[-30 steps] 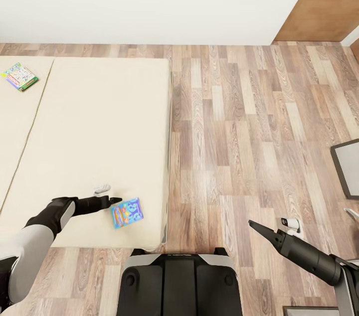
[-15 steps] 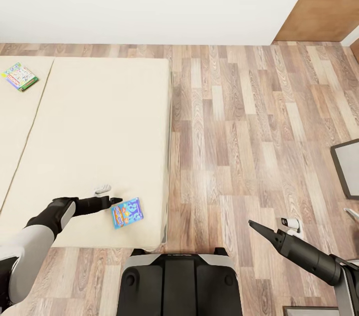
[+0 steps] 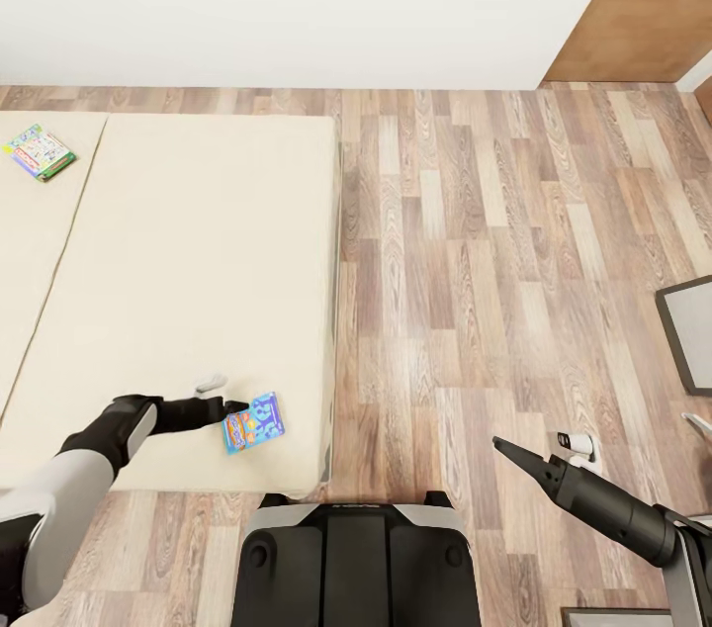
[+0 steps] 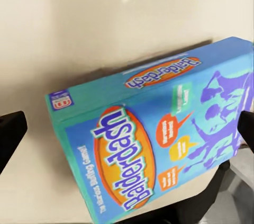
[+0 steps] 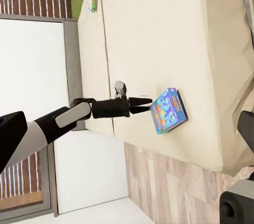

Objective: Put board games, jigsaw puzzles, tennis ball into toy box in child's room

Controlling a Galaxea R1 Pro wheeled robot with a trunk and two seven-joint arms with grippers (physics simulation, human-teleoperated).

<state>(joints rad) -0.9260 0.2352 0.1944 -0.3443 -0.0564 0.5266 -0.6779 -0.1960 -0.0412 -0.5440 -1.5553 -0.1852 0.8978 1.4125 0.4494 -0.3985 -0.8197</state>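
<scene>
**Reaching for the blue game on the bed**

Closing too shallow is the risk — the left gripper [image 3: 235, 406] has its fingers spread wide, holding nothing, tips at the edge of the blue board game [image 3: 253, 421], and a grip on just that edge could let the box tip or slide off the bed [image 3: 198, 241], whose near corner is close. The box is flat, bright blue with purple figures and an orange "Balderdash" oval. Another game [image 3: 39, 151] lies far off on the bed. The right gripper [image 3: 500, 446] hangs over the floor — its opening I cannot tell.
</scene>
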